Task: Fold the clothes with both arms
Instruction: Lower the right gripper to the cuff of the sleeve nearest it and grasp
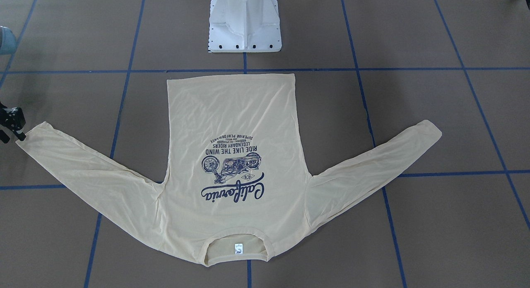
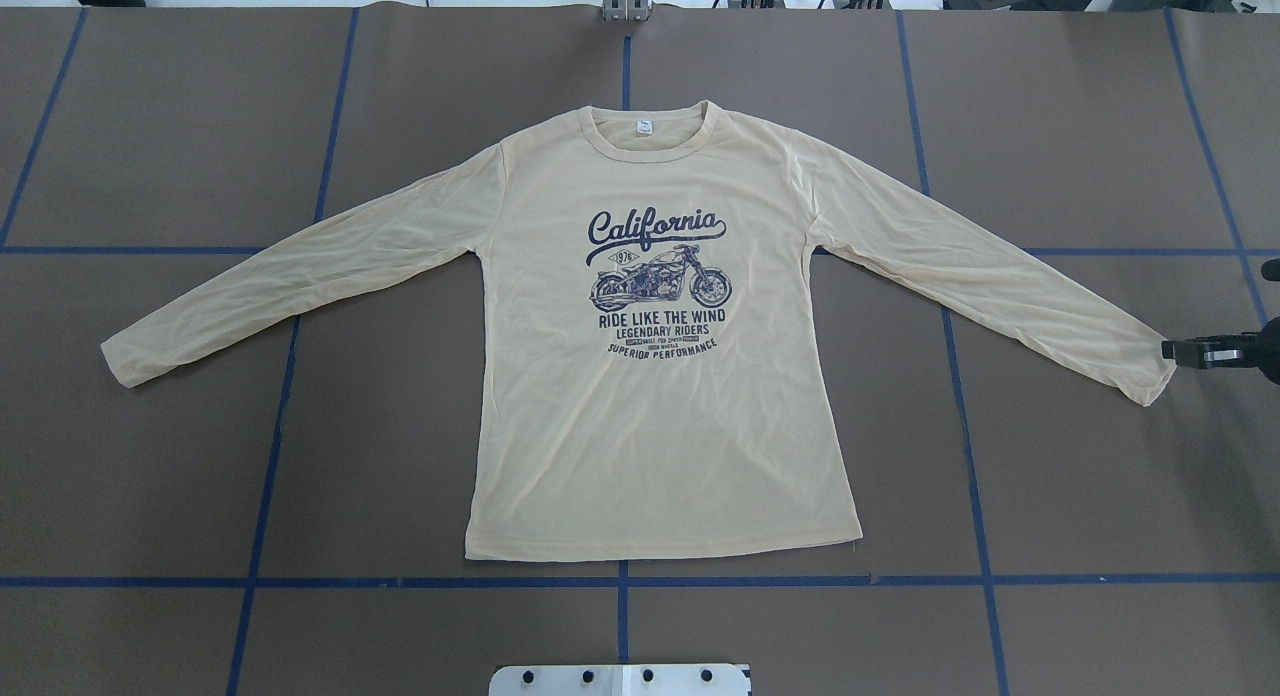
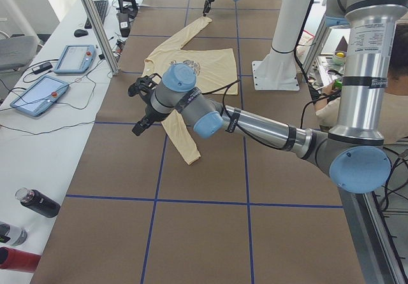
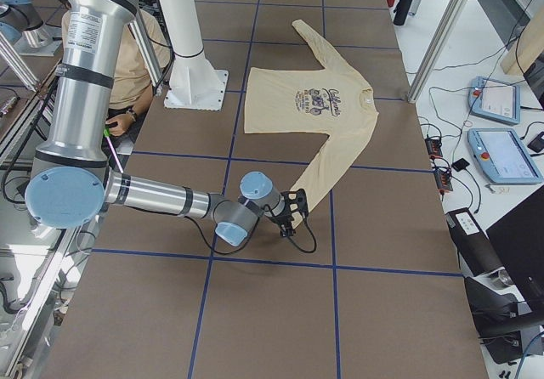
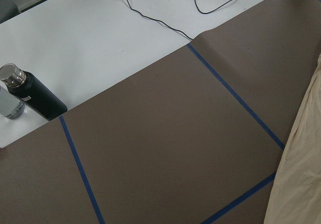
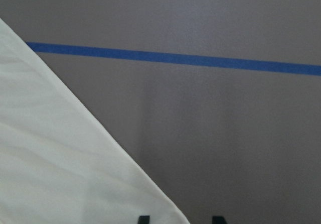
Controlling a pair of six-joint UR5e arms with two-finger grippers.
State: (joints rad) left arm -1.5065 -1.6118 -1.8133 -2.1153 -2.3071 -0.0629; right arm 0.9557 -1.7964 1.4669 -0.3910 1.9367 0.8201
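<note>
The cream-yellow shirt lies flat and print-up on the brown table, both sleeves spread out, its neck tag on the side away from the robot. My right gripper sits low at the cuff of the sleeve on my right. In the right wrist view its fingertips stand apart, so it is open, with the sleeve's edge reaching between them. My left gripper shows only in the exterior left view, hovering above the other sleeve; it is open.
The white pedestal base stands just behind the shirt's hem. Blue tape lines grid the table. Bottles, tablets and cables lie on the white bench beyond the left end. A seated person is behind the robot.
</note>
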